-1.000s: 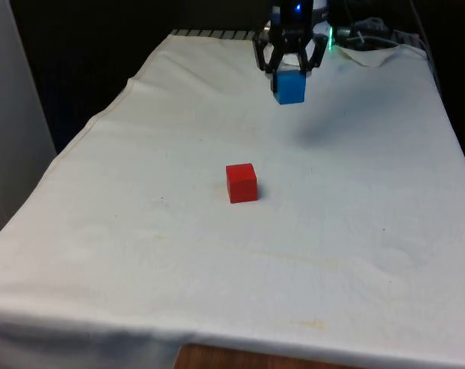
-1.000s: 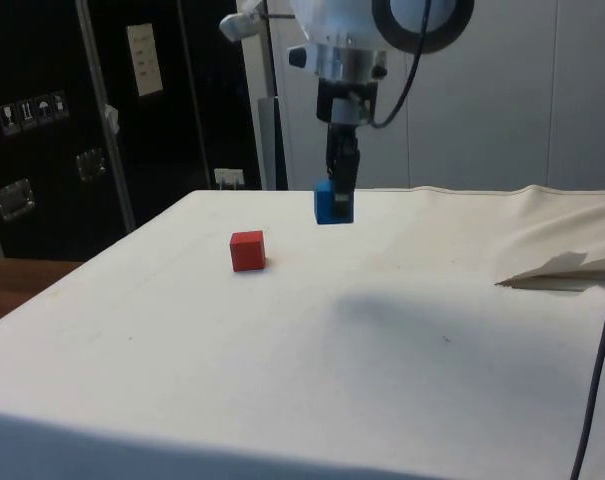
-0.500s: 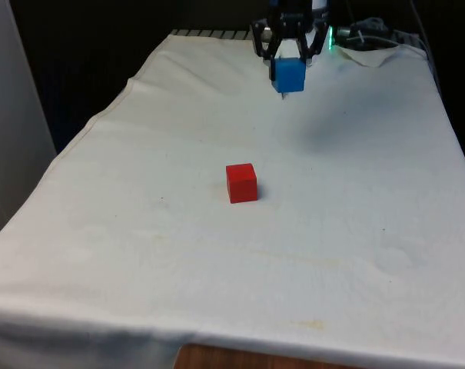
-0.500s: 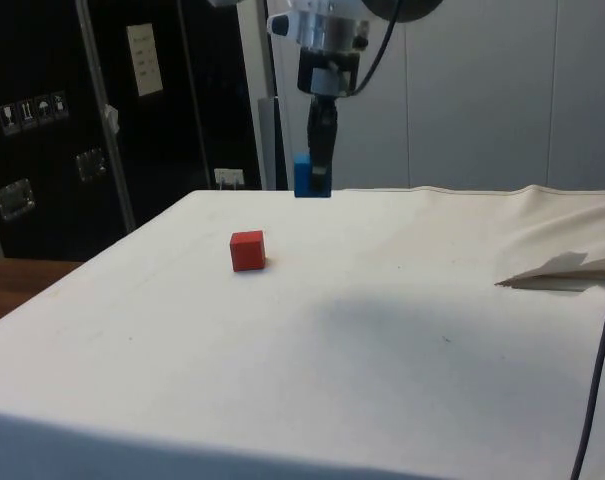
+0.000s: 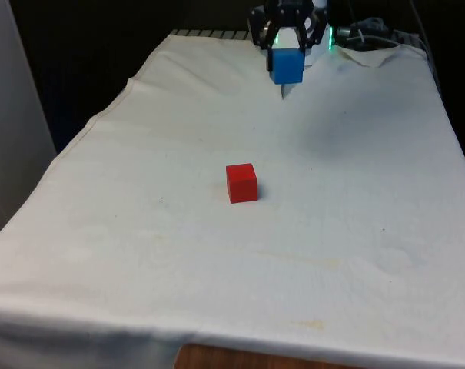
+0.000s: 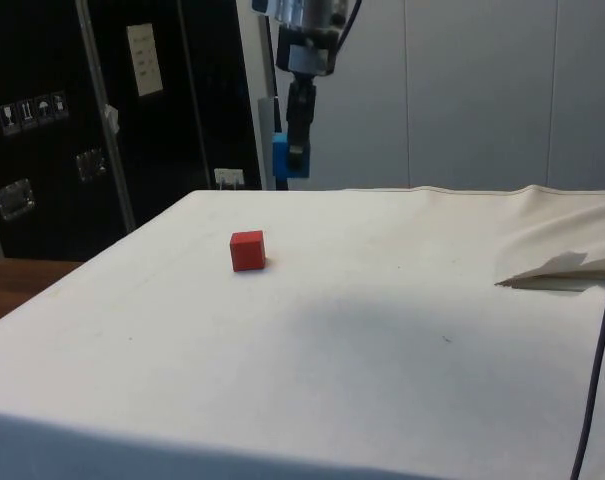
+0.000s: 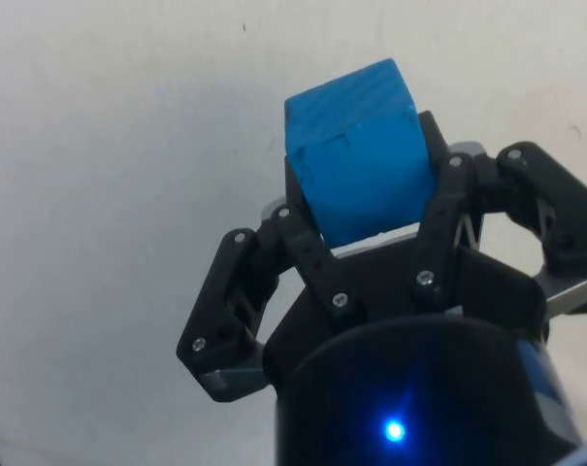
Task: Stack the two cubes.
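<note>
End effector [image 5: 286,48] clamped on blue cube [image 5: 286,65], held high above worktop's [image 5: 140,254] middle for clearance; red cube [image 5: 241,182] sits mid-worktop, awaiting stacking.

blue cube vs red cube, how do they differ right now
Colour: the blue cube is blue, the red cube is red. Support: the blue cube is held in the air between the jaws of the gripper, while the red cube sits on the white cloth, untouched. Place: in the side view the blue cube hangs well above the red cube. Both look like plain cubes of similar size.
</note>
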You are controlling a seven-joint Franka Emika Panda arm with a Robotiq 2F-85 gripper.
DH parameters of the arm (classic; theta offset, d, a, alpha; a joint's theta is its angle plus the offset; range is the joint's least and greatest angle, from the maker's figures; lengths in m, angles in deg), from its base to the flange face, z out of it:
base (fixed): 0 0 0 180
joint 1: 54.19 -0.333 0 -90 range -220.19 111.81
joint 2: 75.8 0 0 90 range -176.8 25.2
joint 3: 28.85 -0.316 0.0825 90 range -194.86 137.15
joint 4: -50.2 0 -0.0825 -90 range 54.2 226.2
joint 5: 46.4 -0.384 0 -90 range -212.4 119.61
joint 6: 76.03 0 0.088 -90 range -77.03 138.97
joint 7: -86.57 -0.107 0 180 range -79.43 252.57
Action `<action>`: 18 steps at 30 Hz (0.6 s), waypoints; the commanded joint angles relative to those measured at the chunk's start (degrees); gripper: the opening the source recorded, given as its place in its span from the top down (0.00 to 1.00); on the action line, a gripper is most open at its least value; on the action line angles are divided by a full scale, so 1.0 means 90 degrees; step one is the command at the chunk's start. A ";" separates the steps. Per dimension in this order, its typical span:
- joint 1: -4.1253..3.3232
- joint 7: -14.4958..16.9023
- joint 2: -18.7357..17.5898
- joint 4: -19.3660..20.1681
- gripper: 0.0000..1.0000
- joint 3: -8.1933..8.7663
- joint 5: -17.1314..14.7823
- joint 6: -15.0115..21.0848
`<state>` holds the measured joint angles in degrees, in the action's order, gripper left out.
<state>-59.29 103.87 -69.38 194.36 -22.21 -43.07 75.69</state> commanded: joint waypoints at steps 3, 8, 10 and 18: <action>-0.0013 -0.0006 -0.0083 -0.0172 0.99 -0.0006 -0.0083 -0.0102; -0.0013 -0.0013 -0.0248 -0.0471 0.99 -0.0006 -0.0127 -0.0185; -0.0013 -0.0013 -0.0325 -0.0579 0.99 -0.0006 -0.0127 -0.0197; -0.0006 -0.0032 -0.0618 -0.0974 0.99 -0.0013 -0.0140 -0.0248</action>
<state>-59.29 103.64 -74.59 186.11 -22.26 -43.99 74.03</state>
